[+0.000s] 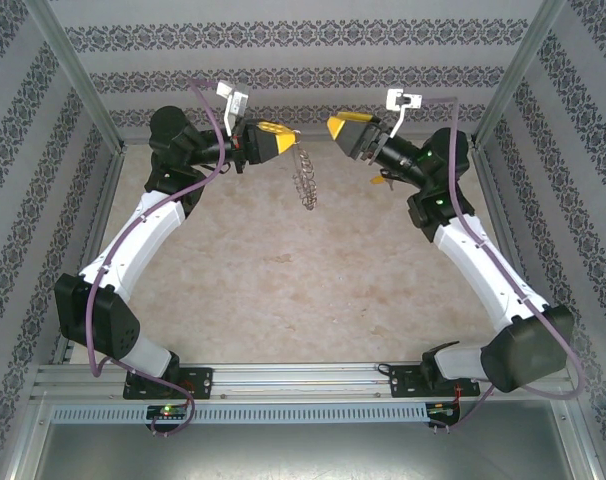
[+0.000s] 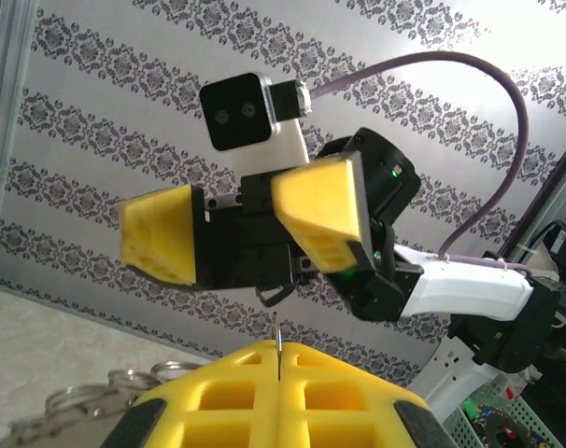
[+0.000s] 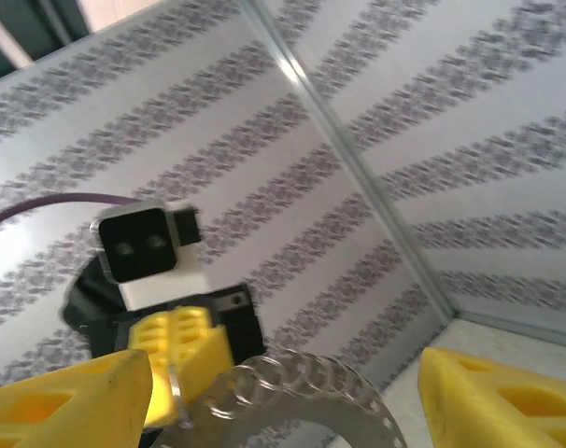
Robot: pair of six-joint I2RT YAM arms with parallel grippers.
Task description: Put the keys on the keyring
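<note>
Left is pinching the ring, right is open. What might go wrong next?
The keyring hangs from the shut left gripper by a thin edge above the table; a nudge might swing or drop it. The open right gripper flanks the keyring closely, so advancing may knock it.

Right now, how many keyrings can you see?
1. The keyring hangs from the shut left pincer, above the table, across from the open right pincer. Another could be hidden from these views.
</note>
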